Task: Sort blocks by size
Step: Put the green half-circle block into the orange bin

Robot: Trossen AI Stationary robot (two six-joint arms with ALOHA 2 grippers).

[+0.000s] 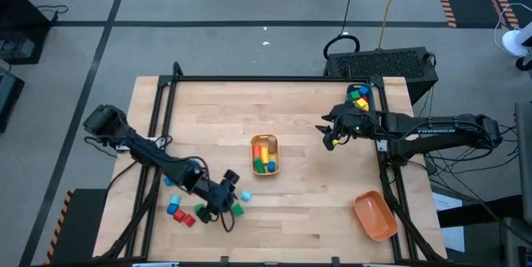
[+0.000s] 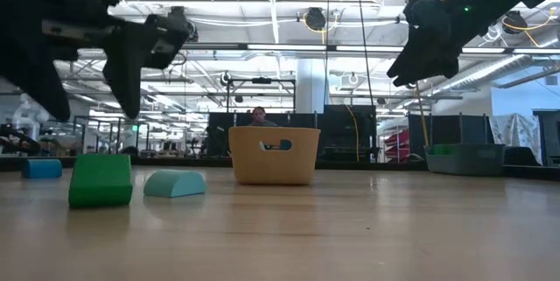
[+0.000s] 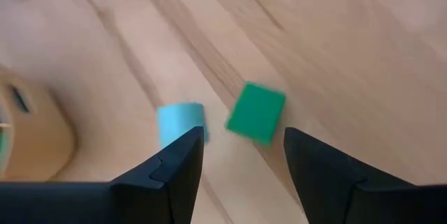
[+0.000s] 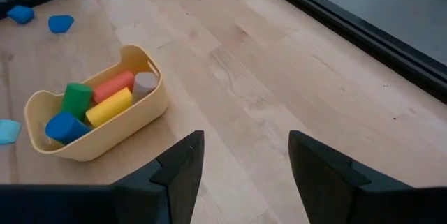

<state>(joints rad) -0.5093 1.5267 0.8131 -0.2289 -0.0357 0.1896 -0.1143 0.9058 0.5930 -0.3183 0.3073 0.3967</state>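
Wooden table (image 1: pixel 299 209), yellow bin (image 1: pixel 265 155) central as drop point for sorted blocks; left gripper (image 1: pixel 226 206) spread, empty, poised above green block (image 3: pixel 256 112) among loose blocks (image 1: pixel 184 213) for likely pickup; right gripper (image 1: pixel 332 134) spread, empty, raised beside teal bin (image 1: pixel 362 94).

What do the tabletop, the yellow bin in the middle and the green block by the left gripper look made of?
Tabletop: light wood planks, visible grain and seams, satin sheen. Yellow bin: probably moulded plastic, with smooth rounded walls and a cut-out handle. Green block: uniform matte green, flat faces, so likely painted wood, though plastic can't be ruled out. It lies on the table ahead of the open left gripper.
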